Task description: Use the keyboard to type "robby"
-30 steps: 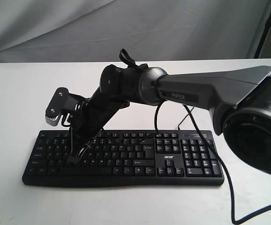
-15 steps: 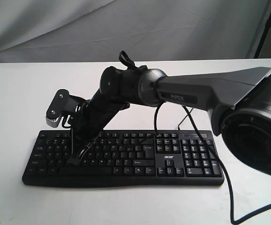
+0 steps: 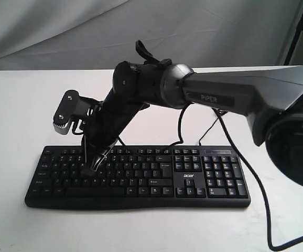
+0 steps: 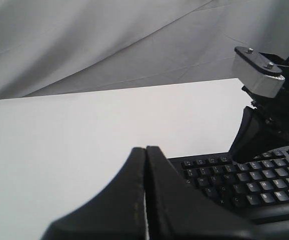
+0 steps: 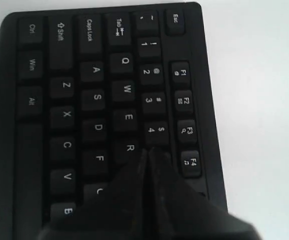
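The black keyboard (image 3: 141, 181) with its white acer logo (image 3: 189, 170) lies along the front of the white table. My right arm reaches across to the keyboard's left half. My right gripper (image 3: 90, 169) points down at the letter keys, shut and holding nothing. In the right wrist view the tips of my right gripper (image 5: 148, 152) sit just beside the R key (image 5: 130, 148), toward the number row; contact cannot be judged. My left gripper (image 4: 145, 150) is shut and empty, off the left end of the keyboard (image 4: 244, 185).
The white table (image 3: 20, 105) runs out to the left and behind the keyboard, with grey cloth (image 3: 62, 31) behind it. A black cable (image 3: 257, 191) loops over the keyboard's right end and across the table at front right. The right arm's link (image 3: 235, 97) spans the keyboard's right half.
My right gripper's tip has shifted a little right and toward the keyboard's back rows, from the lower letter rows up to the R row. The arm's upper link has risen slightly.
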{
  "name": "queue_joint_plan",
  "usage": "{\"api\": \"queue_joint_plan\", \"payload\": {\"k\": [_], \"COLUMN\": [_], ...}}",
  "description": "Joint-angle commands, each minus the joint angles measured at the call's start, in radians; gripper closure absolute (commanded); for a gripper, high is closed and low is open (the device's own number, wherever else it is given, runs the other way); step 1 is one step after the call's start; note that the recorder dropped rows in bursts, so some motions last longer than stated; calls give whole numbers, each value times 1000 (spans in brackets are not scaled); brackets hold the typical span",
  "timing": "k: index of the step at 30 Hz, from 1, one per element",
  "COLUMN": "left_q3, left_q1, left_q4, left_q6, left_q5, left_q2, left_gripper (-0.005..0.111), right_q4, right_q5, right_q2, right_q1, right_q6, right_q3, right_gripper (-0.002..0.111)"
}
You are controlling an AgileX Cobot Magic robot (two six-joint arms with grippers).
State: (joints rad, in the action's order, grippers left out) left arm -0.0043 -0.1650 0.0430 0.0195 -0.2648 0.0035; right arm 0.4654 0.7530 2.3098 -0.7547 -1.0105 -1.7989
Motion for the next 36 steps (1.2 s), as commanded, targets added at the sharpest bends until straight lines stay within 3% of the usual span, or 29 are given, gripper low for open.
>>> {"api": "queue_joint_plan", "payload": {"k": [1, 14, 36], "left_q3": [4, 4, 4], "left_q1": [-6, -6, -6], "left_q4": [5, 5, 5], "left_q6": [3, 3, 3], "left_q5": [5, 5, 5], "left_q2": [-3, -3, -3], "left_gripper": [107, 107, 107], "right_q4": [-11, 171, 233], "right_q5": [-42, -109, -136], "right_q2": [-62, -167, -176], "right_q1": [19, 114, 139], "right_q6": [0, -195, -264], "right_q3": [77, 308, 365], "right_gripper": [108, 108, 108]}}
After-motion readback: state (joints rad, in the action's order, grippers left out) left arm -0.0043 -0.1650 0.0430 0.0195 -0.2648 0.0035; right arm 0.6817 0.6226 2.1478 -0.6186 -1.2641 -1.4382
